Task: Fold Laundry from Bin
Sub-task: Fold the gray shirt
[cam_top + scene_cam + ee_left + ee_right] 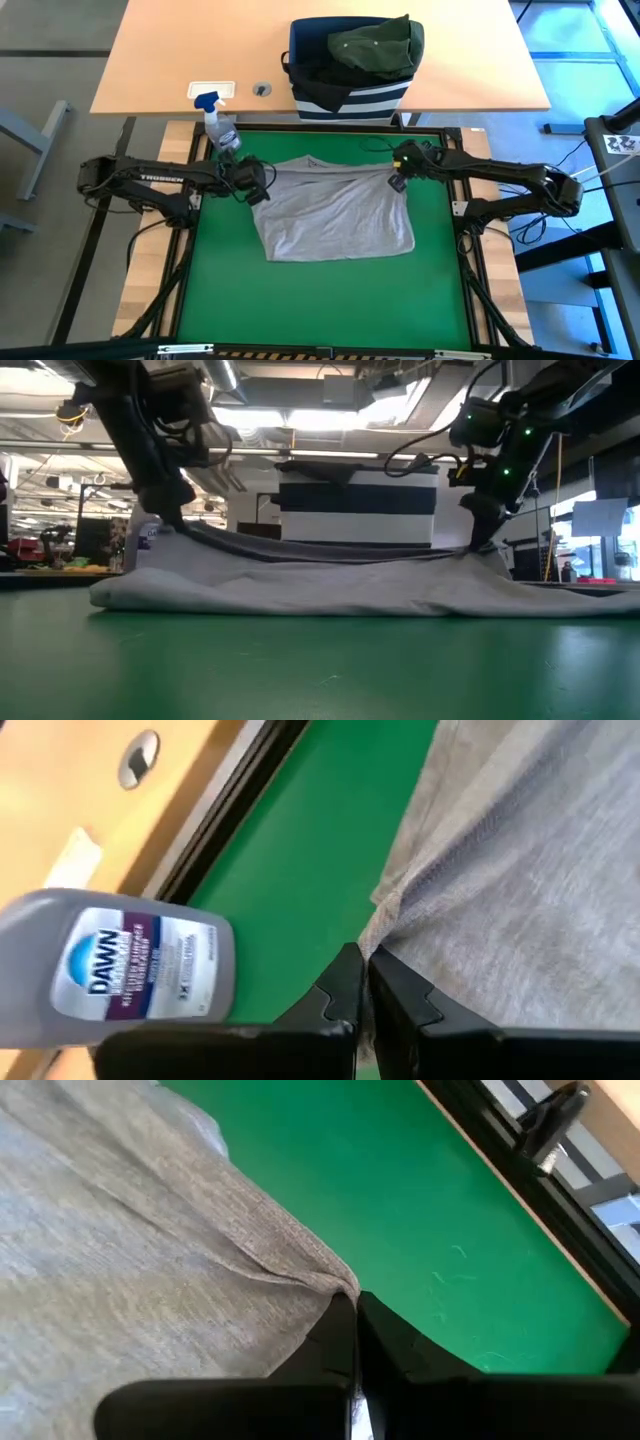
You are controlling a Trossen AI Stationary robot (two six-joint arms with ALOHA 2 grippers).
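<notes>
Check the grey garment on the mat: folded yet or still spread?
Neither, it's being folded. The grey garment is doubled over on the green mat, and the left gripper and right gripper pinch its far corners.

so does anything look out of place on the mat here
The spray bottle stands at the mat's far-left corner, right beside the left hand pinching the grey garment; it doesn't belong with laundry.

Light grey garment [335, 208] on green mat [320, 290] — navy, white-striped bin [345, 95].
</notes>
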